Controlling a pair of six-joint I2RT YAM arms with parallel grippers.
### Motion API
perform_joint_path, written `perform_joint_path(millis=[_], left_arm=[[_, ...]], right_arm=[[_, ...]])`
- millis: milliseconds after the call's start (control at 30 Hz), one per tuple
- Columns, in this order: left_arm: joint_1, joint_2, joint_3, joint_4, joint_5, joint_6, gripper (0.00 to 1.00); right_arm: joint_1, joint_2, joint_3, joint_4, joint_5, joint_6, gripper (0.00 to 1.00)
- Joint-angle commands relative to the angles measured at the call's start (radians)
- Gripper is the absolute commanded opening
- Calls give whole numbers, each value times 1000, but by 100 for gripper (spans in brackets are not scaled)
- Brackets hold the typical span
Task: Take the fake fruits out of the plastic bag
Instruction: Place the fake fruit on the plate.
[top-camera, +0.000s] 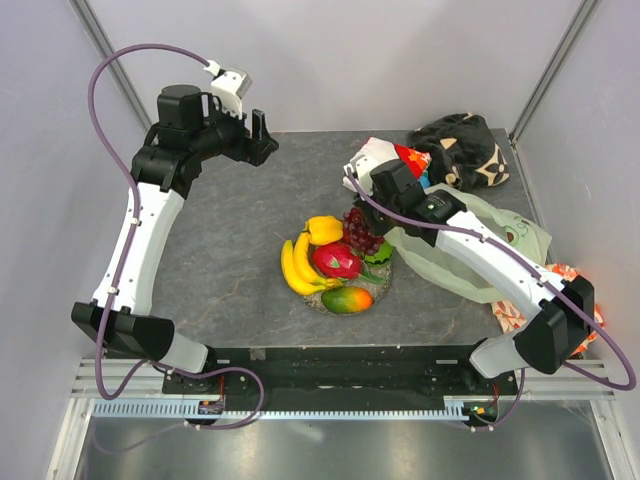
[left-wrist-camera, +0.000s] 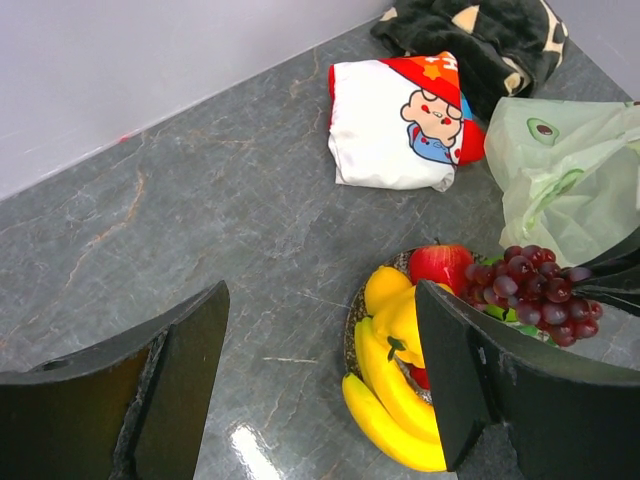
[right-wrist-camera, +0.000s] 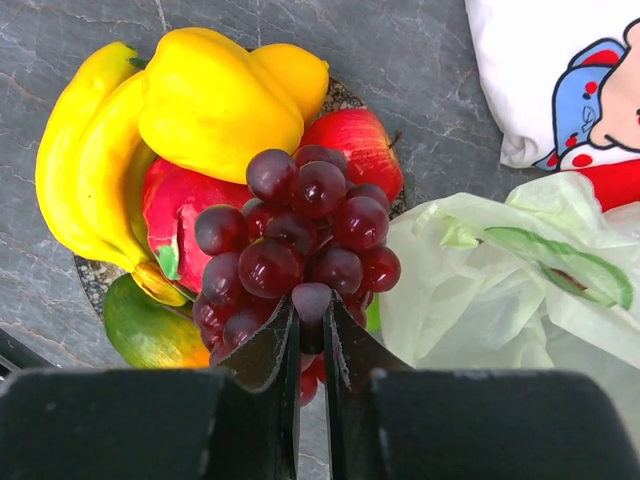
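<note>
Right end effector (right-wrist-camera: 311, 325) clenches the purple grapes (right-wrist-camera: 300, 235) over the dish (right-wrist-camera: 92, 283); plastic bag (right-wrist-camera: 470, 300) just beside; left end effector (left-wrist-camera: 322, 330) released.

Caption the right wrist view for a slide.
Right gripper pinches the purple grapes at the fruit-piled dish, green plastic bag alongside.

The purple grapes (right-wrist-camera: 300, 240) shine like glossy smooth plastic; the plastic bag (right-wrist-camera: 480, 290) is thin, crinkly film; the table (top-camera: 230, 250) looks like matt, veined grey stone.
</note>
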Motion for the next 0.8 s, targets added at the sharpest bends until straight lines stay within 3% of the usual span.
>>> perform_joint_path(millis=[0,233,567,667,767], left_arm=[[9,-35,-8,28,40,-12,81],[21,-32,-11,38,54,-20,81],[33,-38,-25,37,67,-27,81],[33,-38,-30,41,69,-30,81],[33,-33,-27,46,64,-29,81]], right_arm=[[13,2,4,9,6,54,3],[19,-7,-62,-6,-7,85,11],[41,1,-58,-41,-58,112,11],[56,2,-73,-43,-98,126,18],[70,11,-81,-43,-135,131,32]])
